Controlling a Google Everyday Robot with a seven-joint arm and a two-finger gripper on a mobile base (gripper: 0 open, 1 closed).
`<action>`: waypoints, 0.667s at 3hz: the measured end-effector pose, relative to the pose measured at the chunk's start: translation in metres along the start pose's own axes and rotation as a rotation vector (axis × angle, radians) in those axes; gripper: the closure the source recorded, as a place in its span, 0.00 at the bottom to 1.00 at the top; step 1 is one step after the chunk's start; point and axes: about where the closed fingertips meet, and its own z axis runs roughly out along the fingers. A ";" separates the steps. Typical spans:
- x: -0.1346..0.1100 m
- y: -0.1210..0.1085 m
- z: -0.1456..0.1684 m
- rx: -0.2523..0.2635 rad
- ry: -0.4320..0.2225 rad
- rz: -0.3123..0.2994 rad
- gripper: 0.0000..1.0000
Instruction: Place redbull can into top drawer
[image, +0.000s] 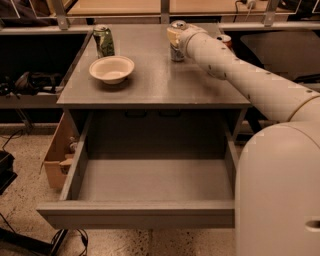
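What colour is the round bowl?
Cream-white round bowl, camera view; the hand is at the slim silver can.

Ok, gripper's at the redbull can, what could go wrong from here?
1. The gripper is against the redbull can at the far side of the table; I cannot see a firm hold, so the can might tip or slip on lifting.
2. A red can stands right beside the arm; a swing could knock it over.
3. The drawer is open below the table's front edge; a low carry could clip that edge.
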 end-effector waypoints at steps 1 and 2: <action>-0.001 0.001 0.000 -0.002 -0.001 -0.002 1.00; -0.017 0.010 -0.012 -0.036 -0.023 -0.024 1.00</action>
